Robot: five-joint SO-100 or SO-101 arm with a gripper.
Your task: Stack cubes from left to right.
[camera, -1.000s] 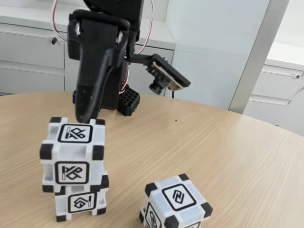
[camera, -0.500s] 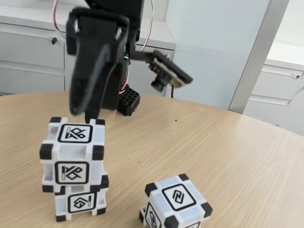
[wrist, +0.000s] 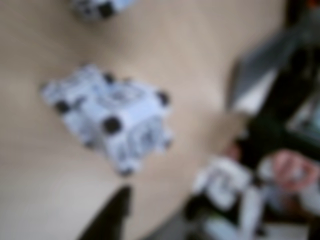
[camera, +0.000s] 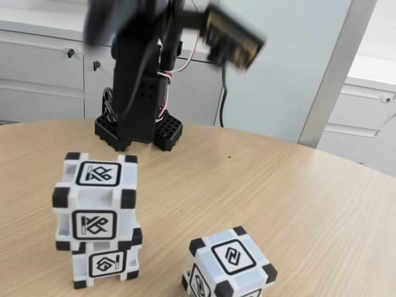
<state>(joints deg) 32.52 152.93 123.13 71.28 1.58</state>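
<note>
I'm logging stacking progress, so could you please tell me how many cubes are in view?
4. In the fixed view, the top cube sits on the bottom cube at left; the third cube rests on another cube to their right.

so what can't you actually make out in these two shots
- Gripper: in the fixed view it is smeared by motion at the top edge, so open or shut cannot be told.
- Wrist view: out of focus throughout; the symbols on the stacked cubes are unreadable.
- Upper cube of the right stack: its lower part is cut off by the bottom edge of the fixed view.
- Bottom cube of the left stack: its top face is covered by the upper cube.
</note>
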